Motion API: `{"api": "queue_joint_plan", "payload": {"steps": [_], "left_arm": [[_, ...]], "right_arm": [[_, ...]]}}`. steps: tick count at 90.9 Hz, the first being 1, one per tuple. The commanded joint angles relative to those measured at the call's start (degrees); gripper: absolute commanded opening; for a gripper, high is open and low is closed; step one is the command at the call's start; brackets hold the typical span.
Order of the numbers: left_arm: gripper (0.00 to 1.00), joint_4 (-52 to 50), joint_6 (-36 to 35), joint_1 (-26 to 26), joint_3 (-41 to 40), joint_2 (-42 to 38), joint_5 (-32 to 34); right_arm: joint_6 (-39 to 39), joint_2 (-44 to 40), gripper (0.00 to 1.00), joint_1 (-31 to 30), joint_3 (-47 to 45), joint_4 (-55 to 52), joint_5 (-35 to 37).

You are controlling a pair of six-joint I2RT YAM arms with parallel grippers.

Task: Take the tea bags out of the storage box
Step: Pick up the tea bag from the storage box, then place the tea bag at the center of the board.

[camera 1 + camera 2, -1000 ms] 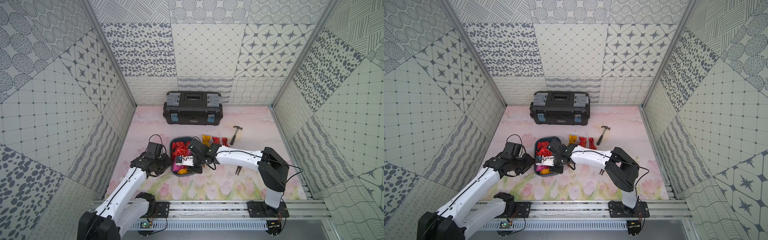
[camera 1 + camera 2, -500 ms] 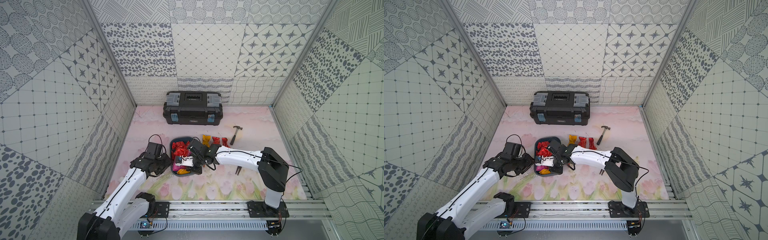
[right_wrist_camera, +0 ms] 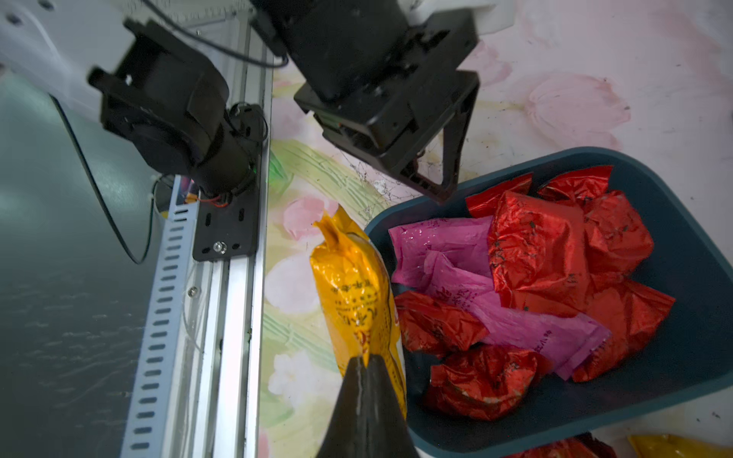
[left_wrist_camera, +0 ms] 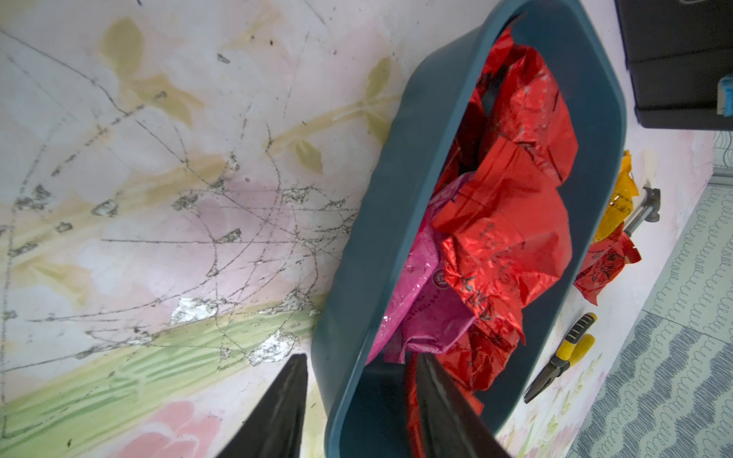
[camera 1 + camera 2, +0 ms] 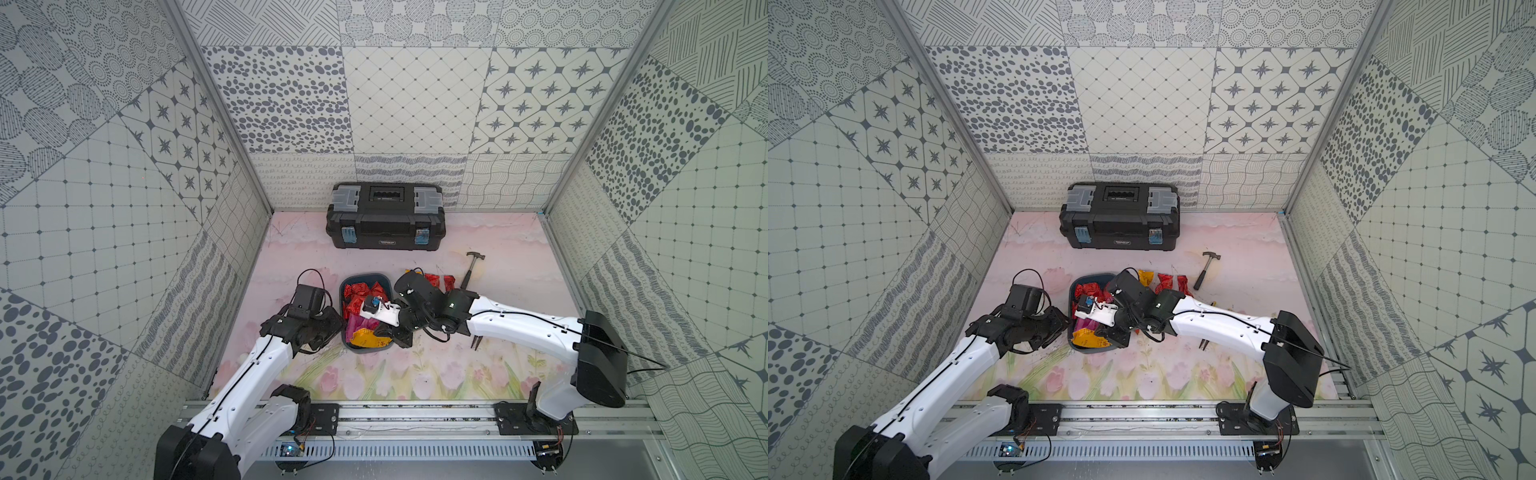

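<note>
The dark blue-grey storage box [image 5: 365, 275] [image 5: 1092, 275] [image 4: 396, 198] [image 3: 694, 317] sits mid-mat. It holds red tea bags [image 5: 359, 291] [image 4: 511, 238] [image 3: 535, 246] and pink ones [image 4: 420, 297] [image 3: 436, 246]. My right gripper [image 3: 363, 359] [image 5: 384, 332] [image 5: 1106, 332] is shut on the end of an orange-yellow tea bag [image 3: 353, 285] [image 5: 368, 337] [image 5: 1088, 337], which reaches over the box's near rim. My left gripper [image 4: 359, 357] [image 5: 337, 319] [image 5: 1065, 322] is open and straddles the box's left wall, one finger outside and one inside. More tea bags [image 5: 432, 280] [image 5: 1165, 280] [image 4: 607, 261] lie on the mat beyond the box.
A black toolbox [image 5: 386, 224] [image 5: 1121, 224] stands against the back wall. A hammer [image 5: 471, 270] [image 5: 1206, 270] lies right of the loose bags. Yellow-handled pliers [image 4: 563, 357] [image 5: 476, 343] lie by the right forearm. The metal rail [image 5: 395, 415] runs along the front edge.
My right gripper's jaws have closed on the orange-yellow bag at the box's near end. My right gripper has risen; my left arm stays where it was.
</note>
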State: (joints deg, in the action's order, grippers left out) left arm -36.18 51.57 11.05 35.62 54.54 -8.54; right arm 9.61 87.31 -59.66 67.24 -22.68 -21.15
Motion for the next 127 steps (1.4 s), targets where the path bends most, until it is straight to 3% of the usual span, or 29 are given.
{"api": "queue_joint_plan", "payload": {"steps": [1, 16, 29, 42, 78, 90, 100, 109, 127], "left_arm": [[0.49, 2.81, -3.19, -0.25, 0.37, 0.82, 0.24], [0.48, 3.99, -4.42, -0.24, 0.76, 2.39, -0.44], [0.48, 4.28, -5.33, -0.24, 1.36, 3.94, -1.18], [0.48, 4.13, -6.07, -0.24, 1.77, 4.81, -1.47], [0.45, 3.18, -8.15, -0.24, 0.73, 5.12, -1.51], [0.42, 3.75, -9.09, -0.25, 0.13, 5.21, -2.51], [0.41, 4.88, -9.77, -0.24, -0.64, 5.24, -3.52], [0.40, 5.99, -10.44, -0.24, -1.41, 5.60, -3.94], [0.36, 6.29, -12.90, -0.26, -1.35, 7.83, -3.08]], "right_arm": [[-16.64, -7.04, 0.00, 3.31, -3.13, 7.82, 2.47], [-47.04, -14.43, 0.00, 15.16, -12.41, 6.69, 7.30], [-63.43, -17.11, 0.00, 25.16, -20.60, 7.05, 2.97], [-67.38, -15.04, 0.00, 27.32, -23.46, 9.60, 1.19], [-71.83, 1.64, 0.00, 28.98, -24.78, 21.14, -7.05], [-69.40, 0.52, 0.28, 29.42, -24.10, 13.83, -2.03], [-62.05, -3.51, 0.42, 29.08, -20.12, 4.30, 4.87], [-51.03, -5.05, 0.49, 26.13, -14.31, 0.69, 8.67], [-16.59, 2.04, 0.49, 12.19, -1.20, -0.07, 9.17]]}}
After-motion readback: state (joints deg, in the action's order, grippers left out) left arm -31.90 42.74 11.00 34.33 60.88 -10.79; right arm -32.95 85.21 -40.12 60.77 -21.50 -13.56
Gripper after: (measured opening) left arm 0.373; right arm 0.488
